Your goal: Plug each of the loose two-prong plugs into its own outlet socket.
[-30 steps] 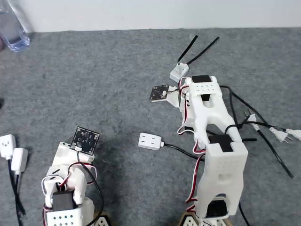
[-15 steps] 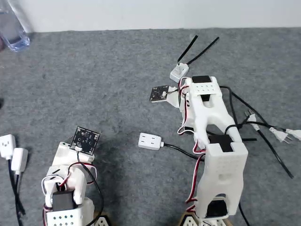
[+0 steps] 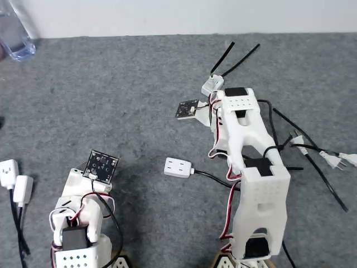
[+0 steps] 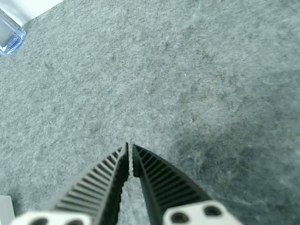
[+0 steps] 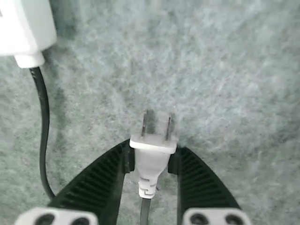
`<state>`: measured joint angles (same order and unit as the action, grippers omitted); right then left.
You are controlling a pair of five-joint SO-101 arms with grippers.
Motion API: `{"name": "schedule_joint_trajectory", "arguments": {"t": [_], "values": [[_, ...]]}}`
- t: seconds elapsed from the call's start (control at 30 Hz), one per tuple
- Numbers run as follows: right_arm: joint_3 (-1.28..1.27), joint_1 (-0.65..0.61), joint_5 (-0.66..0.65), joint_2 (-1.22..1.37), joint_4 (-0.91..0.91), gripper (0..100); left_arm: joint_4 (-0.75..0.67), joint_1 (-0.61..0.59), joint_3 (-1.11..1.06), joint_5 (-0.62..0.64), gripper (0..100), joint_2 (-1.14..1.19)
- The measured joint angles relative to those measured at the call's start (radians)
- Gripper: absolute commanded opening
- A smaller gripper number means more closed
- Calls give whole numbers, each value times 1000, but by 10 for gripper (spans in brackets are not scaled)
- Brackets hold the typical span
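Right wrist view has the right gripper pinching a white two-prong plug by its body, prongs out over grey carpet, a white block and its black cord close by. High view adds a power strip lying just beside the right arm, with loose plugs well off on the arm's far side from it. The left gripper, tips pressed together on nothing, hangs over carpet.

A clear bottle sits at the grey carpet's far corner by the white wall
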<state>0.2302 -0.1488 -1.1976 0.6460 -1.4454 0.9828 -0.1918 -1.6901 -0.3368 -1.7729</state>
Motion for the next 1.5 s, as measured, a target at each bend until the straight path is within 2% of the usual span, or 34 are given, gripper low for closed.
{"name": "schedule_joint_trajectory", "arguments": {"t": [0.03,0.53,0.87,1.03,1.3,1.5], "values": [[20,0,0,12,-15,4,0,0,0,0,15,0],[77,9,-17,44,-49,9,0,0,0,0,15,0],[-92,6,-17,-195,-60,9,0,0,0,0,15,0],[-172,-37,43,-345,-60,9,-14,0,0,0,15,0],[-187,-112,129,-578,-130,9,-95,21,32,247,15,0],[-187,-123,133,-675,-203,9,-101,21,77,264,15,0]]}}
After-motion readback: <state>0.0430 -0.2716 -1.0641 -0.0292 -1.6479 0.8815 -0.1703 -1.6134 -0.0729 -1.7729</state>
